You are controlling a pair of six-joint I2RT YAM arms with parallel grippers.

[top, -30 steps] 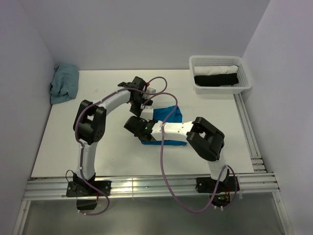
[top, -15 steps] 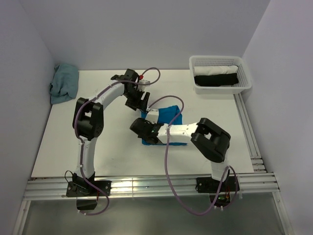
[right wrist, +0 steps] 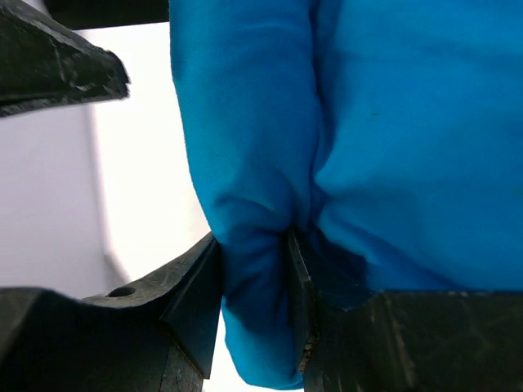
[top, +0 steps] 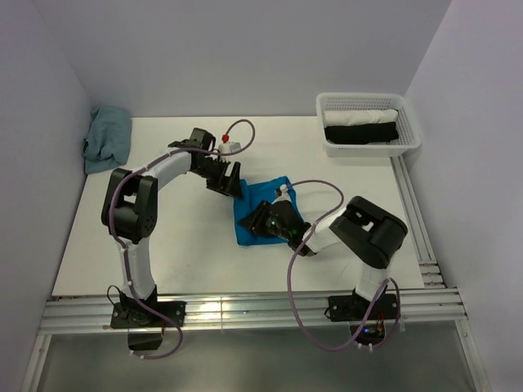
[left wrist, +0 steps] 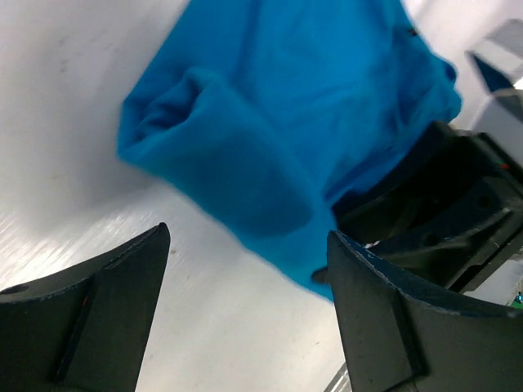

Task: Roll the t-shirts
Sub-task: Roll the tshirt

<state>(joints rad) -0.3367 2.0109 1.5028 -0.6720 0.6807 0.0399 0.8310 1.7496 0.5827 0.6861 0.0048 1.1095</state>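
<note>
The turquoise-blue t-shirt lies partly folded and rolled in the middle of the table. It fills the upper middle of the left wrist view, and it fills the right wrist view. My right gripper is on the tee's near part and is shut on a thick fold of it. My left gripper hovers at the tee's back left edge, jaws wide open and empty, with bare table between the fingers. The right gripper's black body shows in the left wrist view.
A white mesh basket at the back right holds a rolled white and a rolled black garment. A crumpled grey-teal garment lies at the back left corner. Metal rails run along the near and right edges.
The left arm rose a little and turned, its gripper still at the tee's left edge. The right forearm drew off the tee toward the near right, uncovering more blue fabric.
</note>
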